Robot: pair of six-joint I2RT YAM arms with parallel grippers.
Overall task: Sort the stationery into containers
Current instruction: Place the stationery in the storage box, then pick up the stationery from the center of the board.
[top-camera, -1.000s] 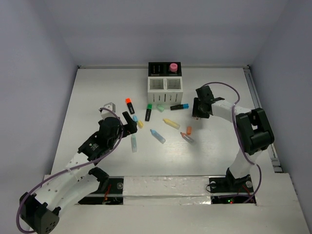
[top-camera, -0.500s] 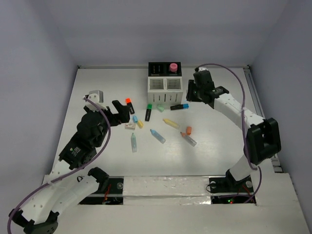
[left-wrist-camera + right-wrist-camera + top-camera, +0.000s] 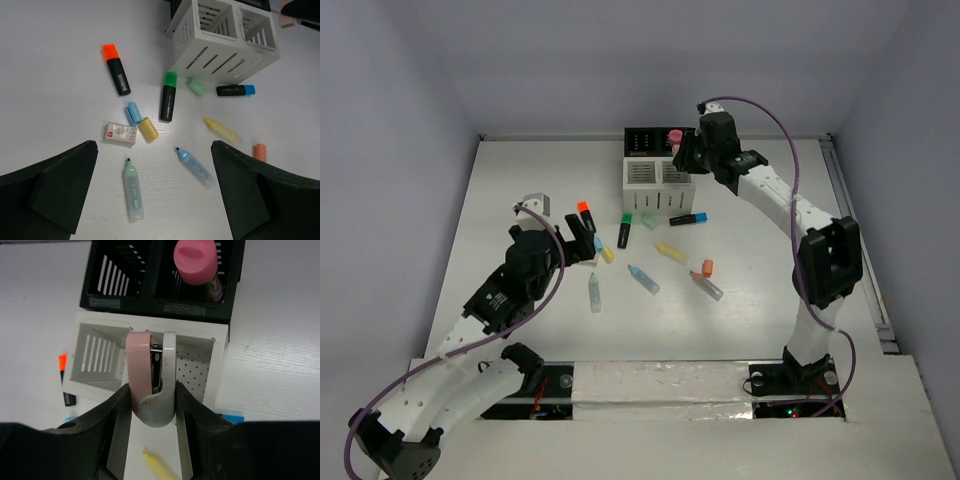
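My right gripper (image 3: pixel 152 395) is shut on a small pink and white stapler (image 3: pixel 150 370) and holds it just above the right white compartment of the organizer (image 3: pixel 216 335). A pink-topped item (image 3: pixel 196 260) stands in the right black compartment. My left gripper (image 3: pixel 155 200) hangs open over the loose stationery, touching nothing. Below it lie a green highlighter (image 3: pixel 132 190), a blue highlighter (image 3: pixel 196 166), an eraser (image 3: pixel 120 134), a yellow highlighter (image 3: pixel 221 130) and black markers with orange (image 3: pixel 116 76), green (image 3: pixel 168 96) and blue (image 3: pixel 235 90) caps.
Loose caps lie among the pens: yellow (image 3: pixel 148 129), blue (image 3: pixel 134 113), green (image 3: pixel 197 87) and orange (image 3: pixel 259 151). The organizer (image 3: pixel 658 165) stands near the back wall. A rail (image 3: pixel 855 240) runs along the table's right edge.
My right gripper has risen from the table right of the organizer and swung left over it, carrying the stapler. My left gripper swayed left and came back over the pens.
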